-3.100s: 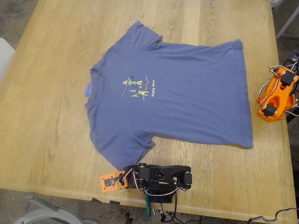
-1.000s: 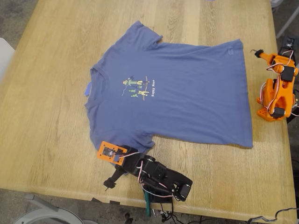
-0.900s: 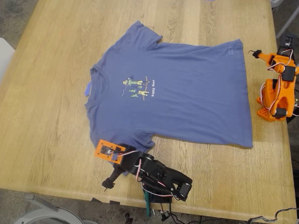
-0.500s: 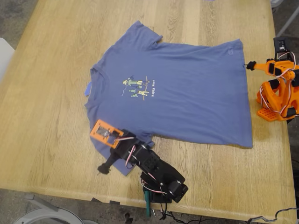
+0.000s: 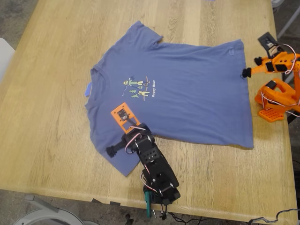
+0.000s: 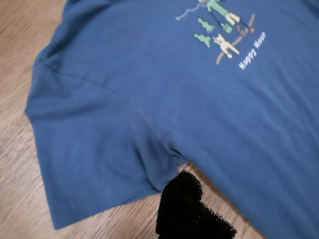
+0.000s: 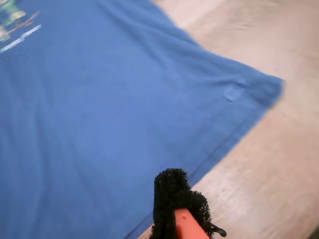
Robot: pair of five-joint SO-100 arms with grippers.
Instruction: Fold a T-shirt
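Both arms have swung in toward the T-shirt (image 5: 173,93) since a few seconds ago. My first gripper (image 5: 112,151) now hangs over the sleeve at about 7 o'clock of the chest print (image 5: 139,88), and my second gripper (image 5: 246,72) sits just beside the hem at 3 o'clock, probably lining up for grabs at opposite ends. Whether either pair of fingers is spread, I cannot tell. Slate-blue and lightly creased, the shirt lies flat and unfolded, print up, mid-table (image 5: 51,112).
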